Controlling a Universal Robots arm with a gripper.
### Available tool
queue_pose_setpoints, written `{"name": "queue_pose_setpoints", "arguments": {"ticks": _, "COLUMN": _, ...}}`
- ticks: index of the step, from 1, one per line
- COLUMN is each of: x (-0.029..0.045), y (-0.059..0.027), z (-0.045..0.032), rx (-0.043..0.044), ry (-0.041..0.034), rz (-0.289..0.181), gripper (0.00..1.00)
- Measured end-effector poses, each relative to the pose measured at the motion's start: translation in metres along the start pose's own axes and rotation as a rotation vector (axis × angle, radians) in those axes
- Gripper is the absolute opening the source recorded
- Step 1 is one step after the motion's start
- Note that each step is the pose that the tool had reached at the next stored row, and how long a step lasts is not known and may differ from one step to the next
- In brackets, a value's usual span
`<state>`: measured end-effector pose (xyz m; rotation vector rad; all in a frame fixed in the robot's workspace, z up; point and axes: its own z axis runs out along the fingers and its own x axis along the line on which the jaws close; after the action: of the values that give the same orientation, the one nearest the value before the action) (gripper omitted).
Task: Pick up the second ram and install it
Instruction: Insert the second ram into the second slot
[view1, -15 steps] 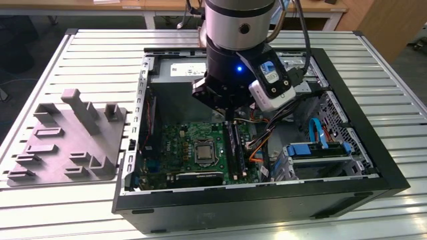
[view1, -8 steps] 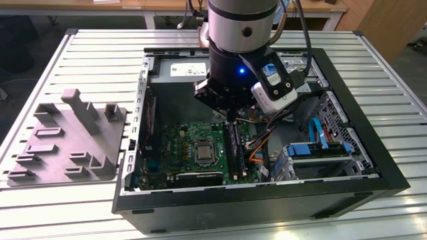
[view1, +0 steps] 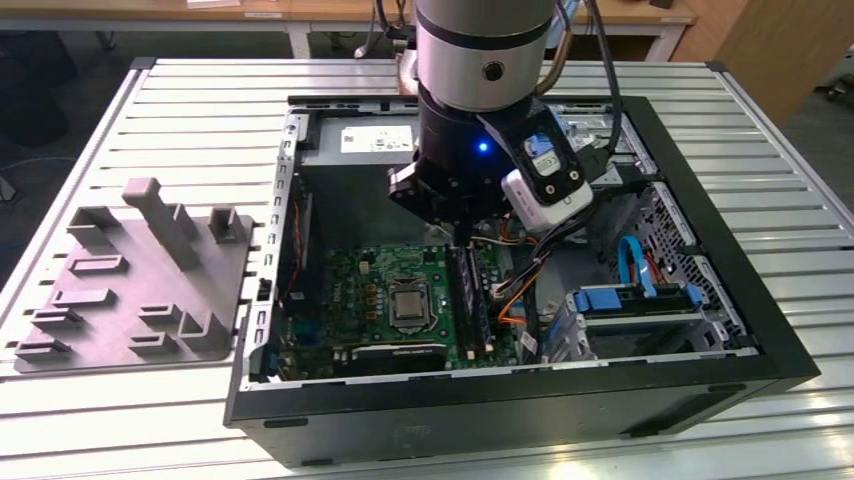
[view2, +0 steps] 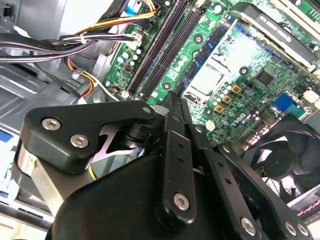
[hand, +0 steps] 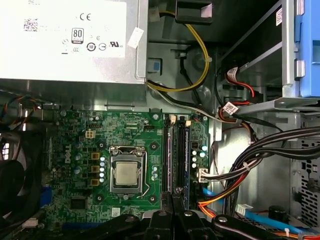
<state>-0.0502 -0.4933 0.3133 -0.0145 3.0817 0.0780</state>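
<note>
My gripper (view1: 461, 238) hangs inside the open computer case (view1: 267, 300), just above the green motherboard (view1: 387, 300). In both wrist views its two black fingers meet in one narrow tip (view2: 172, 97) (hand: 172, 210), shut, with the second ram held between them. The tip is over the long black slot rails (hand: 172, 150) (view2: 160, 50). A thin bluish strip with dark chips (view2: 202, 57) runs parallel to the rails on the processor's side. It is the second ram.
The processor socket (hand: 127, 172) sits beside the rails, with a fan (view2: 285, 160) beyond it. Cable bundles (hand: 260, 150) run on the rails' other side. The power supply (hand: 70, 40) and a blue drive bay (view1: 641, 300) are near. A grey fixture (view1: 134, 280) lies outside, at the exterior view's left.
</note>
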Motion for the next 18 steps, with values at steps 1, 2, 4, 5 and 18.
{"name": "queue_pose_setpoints", "arguments": {"ticks": 1, "x": 0.0001, "y": 0.0, "z": 0.0012, "rx": 0.0, "ry": 0.0, "rz": 0.0, "gripper": 0.12}}
{"name": "queue_pose_setpoints", "arguments": {"ticks": 2, "x": 0.0001, "y": -0.0001, "z": 0.0026, "rx": 0.0, "ry": 0.0, "rz": 0.0, "gripper": 0.12}}
{"name": "queue_pose_setpoints", "arguments": {"ticks": 4, "x": 0.0003, "y": -0.0003, "z": 0.006, "rx": 0.0002, "ry": 0.0001, "rz": 0.0, "gripper": 0.12}}
{"name": "queue_pose_setpoints", "arguments": {"ticks": 5, "x": 0.0004, "y": -0.0004, "z": 0.0078, "rx": 0.0001, "ry": 0.0001, "rz": 0.0, "gripper": 0.12}}
{"name": "queue_pose_setpoints", "arguments": {"ticks": 18, "x": 0.0016, "y": -0.0014, "z": 0.0281, "rx": 0.0, "ry": -0.0003, "rz": 0.0, "gripper": 0.12}}
